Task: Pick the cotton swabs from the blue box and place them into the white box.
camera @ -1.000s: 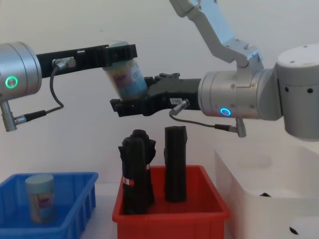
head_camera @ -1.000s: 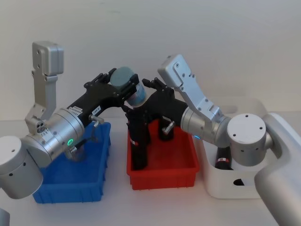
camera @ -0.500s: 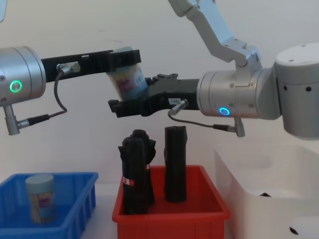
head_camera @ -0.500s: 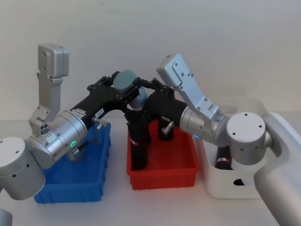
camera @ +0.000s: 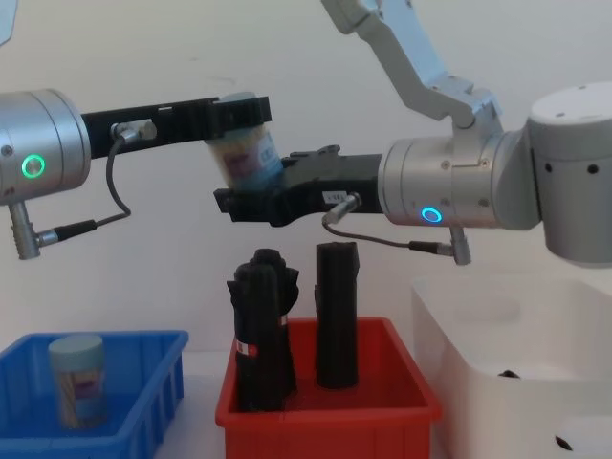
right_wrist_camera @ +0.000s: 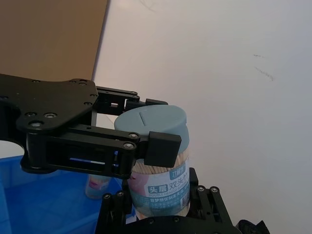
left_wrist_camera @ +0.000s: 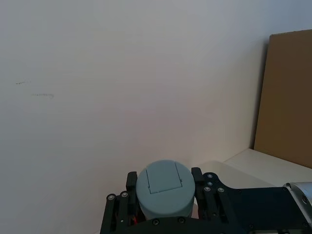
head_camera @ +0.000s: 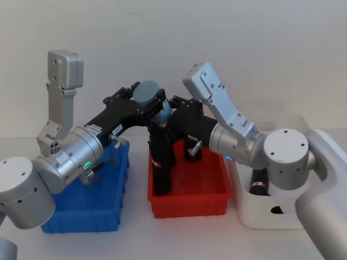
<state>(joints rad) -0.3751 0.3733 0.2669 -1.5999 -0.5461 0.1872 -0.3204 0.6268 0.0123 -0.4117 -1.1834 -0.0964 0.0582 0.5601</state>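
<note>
A cotton swab jar [head_camera: 156, 108] with a pale teal lid hangs high above the red bin. My left gripper [head_camera: 147, 96] is shut on its lid [left_wrist_camera: 163, 187], also seen from the side [camera: 239, 110]. My right gripper [camera: 251, 196] reaches in from the right, shut on the jar's lower body [right_wrist_camera: 158, 195]. Another cotton swab jar [camera: 76, 378] stands upright in the blue box [camera: 143, 382] at the left [head_camera: 81, 216]. The white box [head_camera: 260, 216] stands at the right.
The red bin [head_camera: 190, 203] sits between the blue and white boxes and holds tall black rolls [camera: 263, 325] right under the held jar. A dark roll with a red band [head_camera: 257, 185] lies in the white box. A plain wall is behind.
The left gripper carried the jar slightly right and turned it more upright. The right gripper closed in so that its fingers now flank the jar's lower body.
</note>
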